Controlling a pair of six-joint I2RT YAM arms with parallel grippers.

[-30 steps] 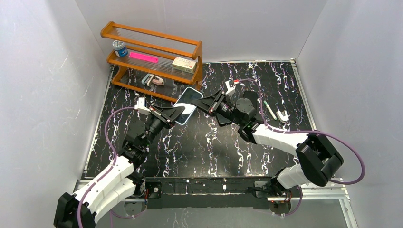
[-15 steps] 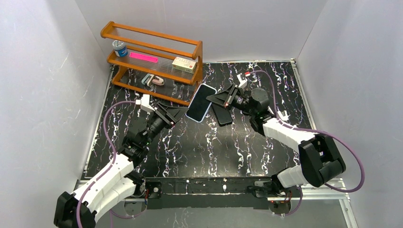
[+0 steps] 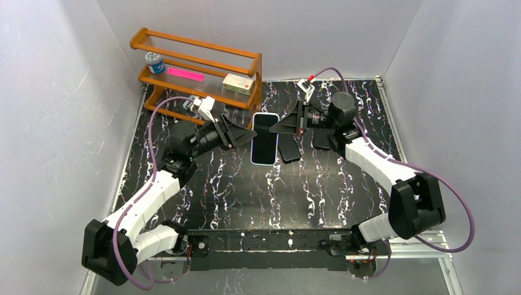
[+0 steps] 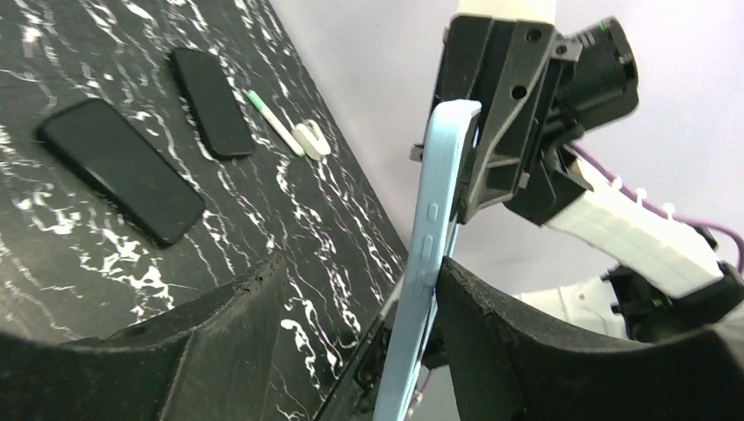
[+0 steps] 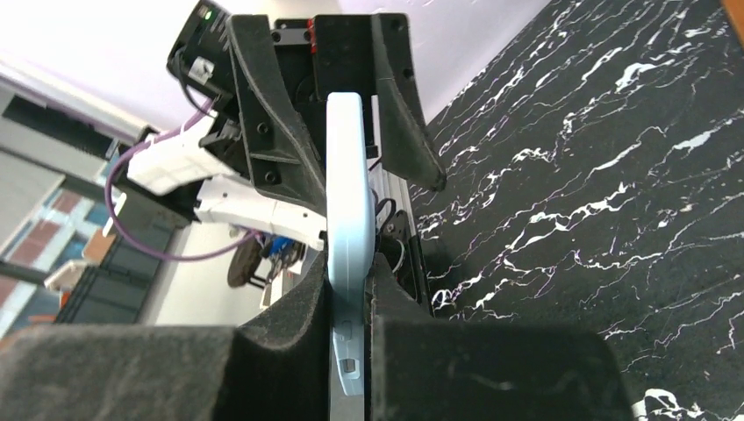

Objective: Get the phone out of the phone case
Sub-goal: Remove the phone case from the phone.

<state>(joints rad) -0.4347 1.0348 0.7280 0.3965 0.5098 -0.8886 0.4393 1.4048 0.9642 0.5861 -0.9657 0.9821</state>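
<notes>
A phone with a dark screen (image 3: 265, 140) sits in a light blue phone case (image 4: 430, 237) that is lifted off the table between the two arms. My right gripper (image 5: 349, 267) is shut on one long edge of the case (image 5: 346, 175), fingers pressed on both faces. My left gripper (image 4: 360, 267) is open around the opposite edge. Its right finger (image 4: 491, 324) lies against the case and its left finger (image 4: 237, 316) stands well apart. In the top view the left gripper (image 3: 249, 136) and right gripper (image 3: 284, 125) flank the case.
Two bare dark phones (image 3: 287, 149) (image 3: 321, 138) lie on the black marbled table (image 3: 258, 190) under the right arm. A white-green pen (image 3: 349, 142) and a white clip (image 3: 365, 149) lie further right. A wooden rack (image 3: 196, 67) with small items stands back left.
My left gripper has opened and let go of the case. Both arms swung toward the back, and the right gripper turned the cased phone with its screen still facing up.
</notes>
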